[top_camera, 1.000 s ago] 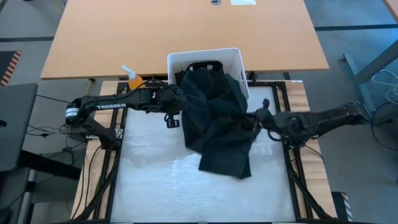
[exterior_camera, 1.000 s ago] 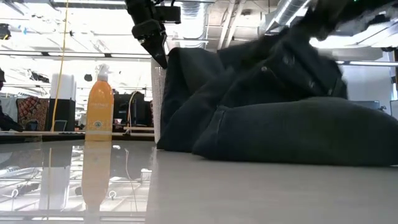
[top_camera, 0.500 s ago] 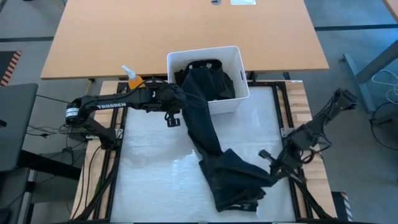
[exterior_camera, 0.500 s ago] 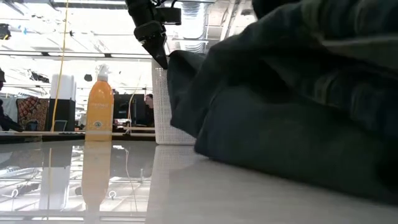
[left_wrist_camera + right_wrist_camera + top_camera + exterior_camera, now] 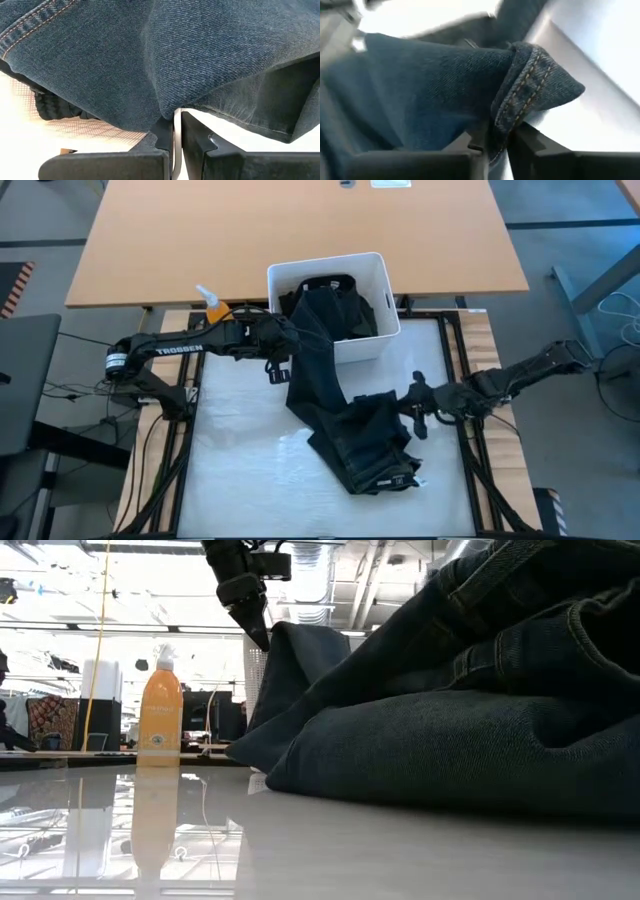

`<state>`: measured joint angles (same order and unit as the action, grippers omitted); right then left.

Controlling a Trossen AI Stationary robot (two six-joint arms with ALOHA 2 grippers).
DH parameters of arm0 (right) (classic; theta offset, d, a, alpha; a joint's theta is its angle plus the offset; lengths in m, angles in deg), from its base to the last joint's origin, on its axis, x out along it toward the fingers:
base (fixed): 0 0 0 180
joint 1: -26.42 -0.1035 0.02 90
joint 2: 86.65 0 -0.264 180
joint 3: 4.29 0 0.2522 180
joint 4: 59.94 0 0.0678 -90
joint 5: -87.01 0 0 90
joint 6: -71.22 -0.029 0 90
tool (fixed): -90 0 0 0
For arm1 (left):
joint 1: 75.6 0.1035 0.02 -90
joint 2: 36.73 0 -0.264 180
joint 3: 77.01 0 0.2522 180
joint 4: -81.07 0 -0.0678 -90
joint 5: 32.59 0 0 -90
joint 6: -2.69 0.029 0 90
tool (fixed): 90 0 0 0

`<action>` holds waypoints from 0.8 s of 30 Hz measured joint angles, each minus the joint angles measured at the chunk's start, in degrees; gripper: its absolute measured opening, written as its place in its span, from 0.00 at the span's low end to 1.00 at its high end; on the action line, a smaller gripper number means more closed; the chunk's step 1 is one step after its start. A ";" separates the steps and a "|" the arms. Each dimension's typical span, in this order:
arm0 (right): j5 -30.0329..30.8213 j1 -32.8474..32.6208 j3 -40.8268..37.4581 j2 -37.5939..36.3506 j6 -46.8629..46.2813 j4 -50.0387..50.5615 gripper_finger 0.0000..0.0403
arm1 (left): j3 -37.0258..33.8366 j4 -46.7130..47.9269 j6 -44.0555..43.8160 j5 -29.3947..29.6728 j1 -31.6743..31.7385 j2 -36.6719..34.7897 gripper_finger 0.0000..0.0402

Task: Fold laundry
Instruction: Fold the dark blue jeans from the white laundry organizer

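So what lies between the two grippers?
In the high view, only the dark denim garment runs from the left gripper by the white bin to the right gripper, across the table.

Both arms are matte black, built of slim jointed links. The left arm (image 5: 170, 350) carries white "TROSSEN" lettering along its forearm and a white label band near its base. Each wrist ends in flat, angular black fingers (image 5: 200, 145) with stepped inner edges.

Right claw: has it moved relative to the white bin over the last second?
Yes. The right claw has pulled away from the white bin, towards the table's near side, dragging the dark denim garment with it.
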<state>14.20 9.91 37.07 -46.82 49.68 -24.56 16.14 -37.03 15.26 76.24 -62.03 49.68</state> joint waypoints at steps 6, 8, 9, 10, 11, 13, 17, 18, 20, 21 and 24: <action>-0.57 5.45 3.96 -0.02 4.67 7.31 0.39 | 0.02 0.00 0.00 -0.09 0.00 0.00 0.01; -0.55 6.63 5.78 -0.03 8.69 7.09 0.45 | 0.02 0.00 -0.08 -0.13 0.00 0.00 0.01; -0.50 7.21 6.73 -0.04 10.54 6.82 0.48 | 0.02 -0.02 -0.22 -0.13 0.00 0.00 0.01; -0.43 7.85 7.63 -0.03 12.27 6.78 0.50 | 0.02 0.00 -0.24 -0.13 0.00 0.00 0.01; -0.37 8.55 8.52 -0.02 13.78 6.79 0.52 | 0.02 0.00 -0.26 -0.15 0.00 0.00 0.01; -0.23 10.09 9.98 -0.02 15.40 5.84 0.56 | 0.02 -0.01 -0.31 -0.16 0.00 0.00 0.01; -0.14 13.83 10.34 0.35 15.88 0.32 0.59 | 0.02 0.00 -0.45 -0.16 0.00 -0.02 0.01; -0.14 14.66 10.34 0.69 16.70 0.38 0.59 | 0.02 -0.01 -0.41 -0.16 0.00 -0.02 0.01; 0.45 16.36 10.33 0.81 18.21 1.13 0.59 | 0.02 -0.02 -0.28 -0.17 0.00 -0.02 0.01; 0.94 17.23 10.30 1.02 18.39 1.34 0.59 | 0.02 0.00 -0.26 -0.18 0.00 -0.02 0.01; 0.98 20.00 9.26 2.96 17.22 -6.46 0.59 | 0.02 -0.02 0.36 -0.18 0.00 -0.02 0.01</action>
<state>15.19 29.91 46.33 -43.86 66.90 -31.02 16.16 -37.05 15.63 76.07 -62.03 49.66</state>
